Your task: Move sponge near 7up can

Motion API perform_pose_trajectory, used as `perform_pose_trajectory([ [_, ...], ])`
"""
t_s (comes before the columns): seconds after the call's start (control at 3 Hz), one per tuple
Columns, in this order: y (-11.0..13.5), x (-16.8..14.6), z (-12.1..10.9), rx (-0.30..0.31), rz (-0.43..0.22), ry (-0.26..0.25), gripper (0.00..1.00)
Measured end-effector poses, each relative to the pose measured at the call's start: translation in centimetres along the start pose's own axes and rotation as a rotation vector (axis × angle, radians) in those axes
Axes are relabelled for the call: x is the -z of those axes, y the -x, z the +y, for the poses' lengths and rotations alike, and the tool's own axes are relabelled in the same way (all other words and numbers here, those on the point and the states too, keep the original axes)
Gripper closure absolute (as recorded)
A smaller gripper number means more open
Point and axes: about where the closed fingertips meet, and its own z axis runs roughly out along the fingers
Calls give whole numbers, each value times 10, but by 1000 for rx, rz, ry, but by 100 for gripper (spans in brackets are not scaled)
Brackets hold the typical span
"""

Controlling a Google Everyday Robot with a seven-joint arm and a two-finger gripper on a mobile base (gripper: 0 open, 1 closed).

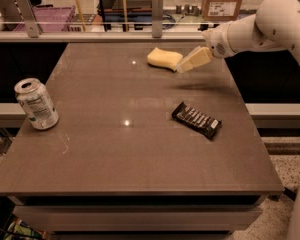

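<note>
Table scene with one arm reaching in from the right. The sponge [164,59] lies at the far side of the table [140,184], slightly right of its centre line. Its long axis runs roughly across the picture, the right end a little nearer the viewer. The gripper [185,66] slants down and leftward, its tip just beside that right end; contact cannot be confirmed. Whether the gripper is open or closed cannot be told, and it does not appear to have hold of anything. The sponge lies to the left of the tip, not directly ahead of it. The can [36,104] stands upright near the left edge, well apart from the sponge. A black snack wrapper [196,120] lies flat to the right of centre, probably clear of the sponge-to-can line.
</note>
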Motion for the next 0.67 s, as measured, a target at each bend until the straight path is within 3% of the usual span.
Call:
perform_pose_trajectory([
  [0.67,-4,-41,4,-23,-29,119,0],
])
